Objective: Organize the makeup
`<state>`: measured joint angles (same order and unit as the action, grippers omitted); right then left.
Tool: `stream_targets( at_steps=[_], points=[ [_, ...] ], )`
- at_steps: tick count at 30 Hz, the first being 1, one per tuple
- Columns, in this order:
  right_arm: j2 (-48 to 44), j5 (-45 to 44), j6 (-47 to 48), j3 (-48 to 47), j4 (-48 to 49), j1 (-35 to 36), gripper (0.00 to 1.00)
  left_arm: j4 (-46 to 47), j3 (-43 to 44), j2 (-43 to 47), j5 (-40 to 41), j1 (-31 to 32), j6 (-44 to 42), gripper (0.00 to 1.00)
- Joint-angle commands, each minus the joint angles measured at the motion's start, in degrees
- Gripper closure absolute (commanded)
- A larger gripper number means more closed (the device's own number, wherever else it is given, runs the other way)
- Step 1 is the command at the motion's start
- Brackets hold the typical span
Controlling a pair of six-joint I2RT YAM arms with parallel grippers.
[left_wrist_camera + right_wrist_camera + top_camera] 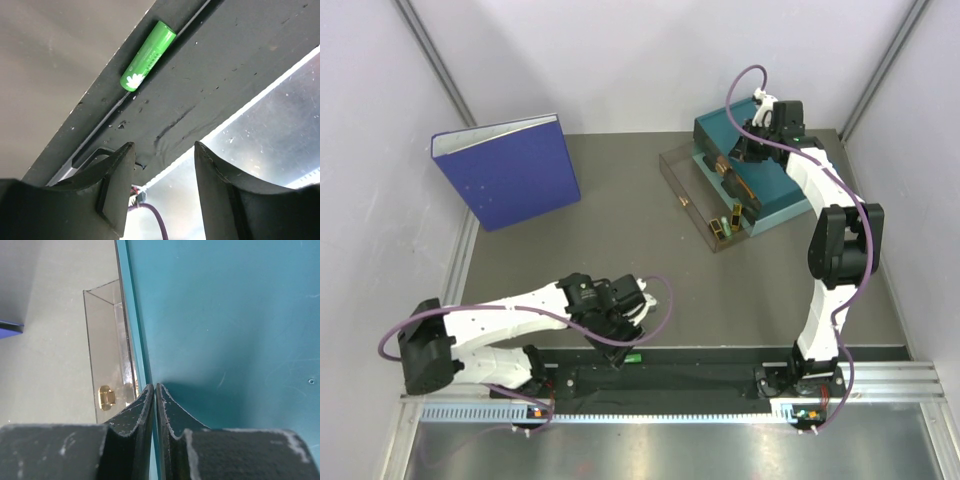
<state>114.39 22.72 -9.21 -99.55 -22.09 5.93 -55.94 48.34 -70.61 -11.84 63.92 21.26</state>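
Green capsule [147, 55]: flat in the groove of the black rail [210, 90] at the counter's near edge. Left claw [164, 150]: half open, empty, just short of it. Best to advance, straddle the capsule's width, drop square into the groove, then close gently; likely to roll otherwise. Right claw [155, 386]: pinched shut, empty, against teal drawer box [225, 315].

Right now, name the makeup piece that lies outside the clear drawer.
The green capsule: it lies alone on the black strip at the near edge, while the other visible pieces sit in the clear drawer.
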Motion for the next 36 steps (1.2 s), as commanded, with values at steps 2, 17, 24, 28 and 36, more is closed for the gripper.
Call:
stream_targets(
  at_steps=[2,17,24,28,36],
  points=[
    [4.53,-4.35,2.71,3.92,-15.27,2.24,0.90,-0.83,-1.23,5.48,7.78,6.29,4.49,0.44],
    [-13.11,-2.51,6.31,8.56,-19.49,13.38,0.83,1.53,18.89,-3.03,22.03,-2.82,-2.60,0.13],
    [-23.68,-1.88,5.26,19.47,-18.60,24.11,0.78,5.14,23.20,-11.64,14.84,-32.92,-12.72,0.01],
    [-27.11,-9.80,1.42,21.93,-19.67,28.34,0.71,4.35,28.12,-19.29,5.43,-42.11,-19.31,0.01],
    [-24.48,-17.71,-4.41,18.61,-16.24,28.17,0.70,4.53,35.42,-26.33,1.64,-43.35,-20.82,0.01]
  ],
)
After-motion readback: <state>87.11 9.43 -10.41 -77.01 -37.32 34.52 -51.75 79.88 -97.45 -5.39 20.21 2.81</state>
